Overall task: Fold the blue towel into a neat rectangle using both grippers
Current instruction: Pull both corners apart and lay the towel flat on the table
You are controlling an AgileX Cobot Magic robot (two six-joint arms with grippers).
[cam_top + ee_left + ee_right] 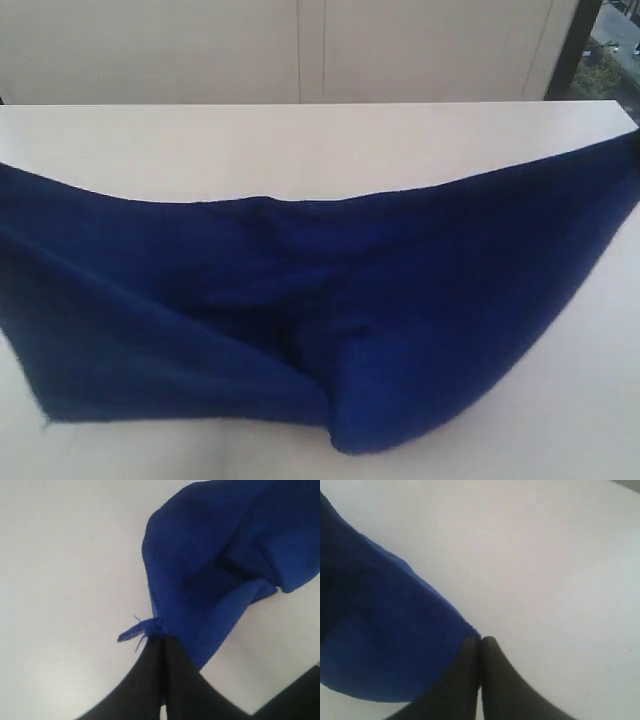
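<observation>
Towel place: the blue towel (300,300) reaches almost across the whole exterior view, from the left border to the right border. Its bulk sags into a bundle at the lower centre.
Left gripper: the left gripper (164,639) has its fingers pressed together on one corner of the towel. A loose thread (131,635) sticks out just beside the tips.
Right gripper: the right gripper (481,641) has its fingers together, and the towel's edge runs into the tips. I judge it is clamped on the other end of the same hem.
Exterior view of grippers: neither one shows; both are outside the frame.
Done: it seems both ends of one long edge are gripped and raised, with the cloth hanging between them.
Left to do: no flat fold is laid yet. The held edge must be carried to the opposite edge, matched with it, put down and released.
Edges: the upper hem is slack, high at both sides of the frame and lowest just left of centre. A free edge hangs above the table (300,140) at the lower left. At the lower centre the cloth doubles over, and its edge there is hidden.
Open room: bare table fills the upper band of the frame and the lower right corner. The wall (300,50) stands behind the far table edge.
</observation>
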